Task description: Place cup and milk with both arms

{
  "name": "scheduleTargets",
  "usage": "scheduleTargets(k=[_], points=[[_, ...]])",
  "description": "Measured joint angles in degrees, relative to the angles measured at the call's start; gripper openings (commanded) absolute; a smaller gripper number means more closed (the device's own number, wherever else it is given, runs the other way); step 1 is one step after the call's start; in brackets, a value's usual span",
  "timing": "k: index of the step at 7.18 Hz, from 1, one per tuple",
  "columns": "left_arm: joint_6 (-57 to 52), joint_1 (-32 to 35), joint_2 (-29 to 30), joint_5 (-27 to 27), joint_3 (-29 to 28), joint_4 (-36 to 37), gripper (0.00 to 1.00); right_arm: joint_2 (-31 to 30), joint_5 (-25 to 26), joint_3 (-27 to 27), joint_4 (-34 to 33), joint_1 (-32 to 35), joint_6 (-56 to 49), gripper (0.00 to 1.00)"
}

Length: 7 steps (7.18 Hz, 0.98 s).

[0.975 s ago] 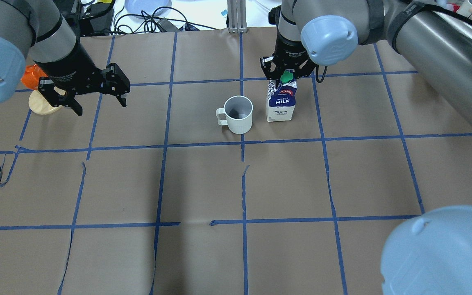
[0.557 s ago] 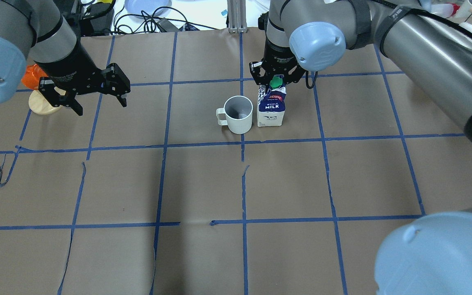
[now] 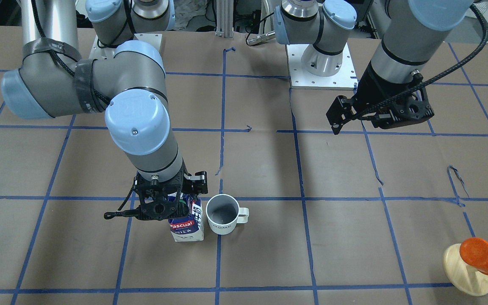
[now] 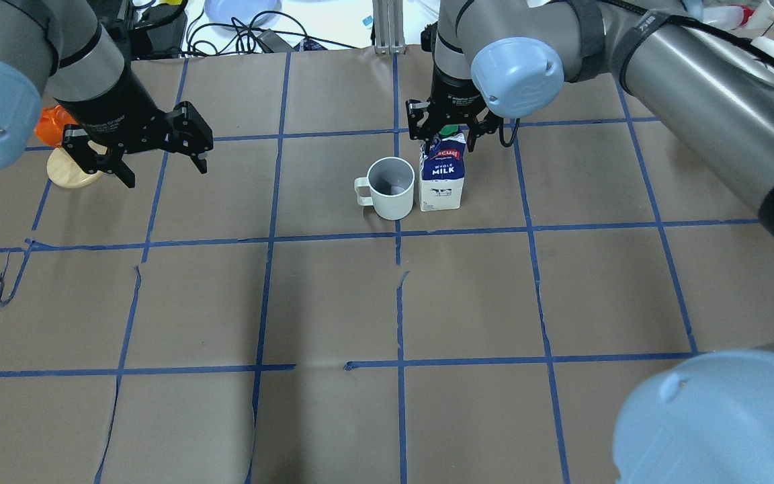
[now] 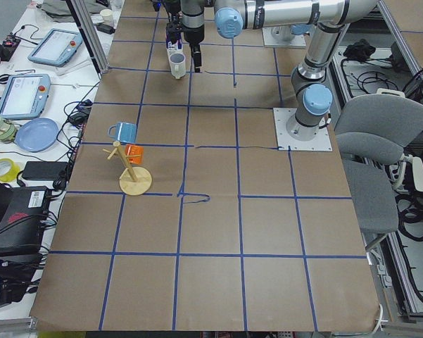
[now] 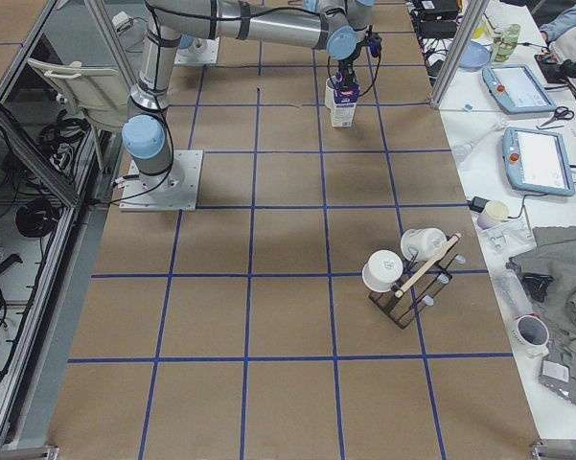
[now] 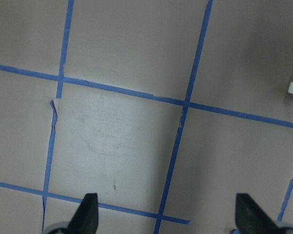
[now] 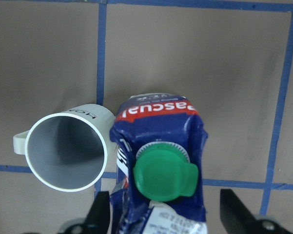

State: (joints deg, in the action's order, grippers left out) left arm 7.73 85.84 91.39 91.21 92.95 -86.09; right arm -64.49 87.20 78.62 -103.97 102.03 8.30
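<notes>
R gripper (image 4: 445, 128) vertical over milk (image 4: 441, 180), jaws apart, straddling carton top w/o clamping. Milk upright on table (image 4: 333, 302), just beside cup (image 4: 390, 188). L gripper (image 4: 158, 158) hovers well apart, jaws spread, empty. Orange object on wooden stand (image 3: 475, 264) near L gripper.

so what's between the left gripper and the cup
Only bare brown paper with blue tape lines lies between the left gripper and the cup, as the overhead view shows.

Glossy ceramic cup (image 4: 392, 187), printed paper milk carton (image 4: 442, 180) (plastic cap), matt paper table cover (image 4: 333, 302)
</notes>
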Motion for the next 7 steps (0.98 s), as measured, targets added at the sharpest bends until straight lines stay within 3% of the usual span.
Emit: scheduleTargets(k=[4, 7], points=[[0.0, 0.19, -0.68, -0.38, -0.21, 0.06, 1.0, -14.86, 0.97, 1.88, 11.86, -2.22, -1.67, 1.0], [-0.97, 0.26, -2.27, -0.77, -0.35, 0.11, 1.0, -22.48, 6.36, 3.77, 17.75, -5.83, -4.01, 1.0]])
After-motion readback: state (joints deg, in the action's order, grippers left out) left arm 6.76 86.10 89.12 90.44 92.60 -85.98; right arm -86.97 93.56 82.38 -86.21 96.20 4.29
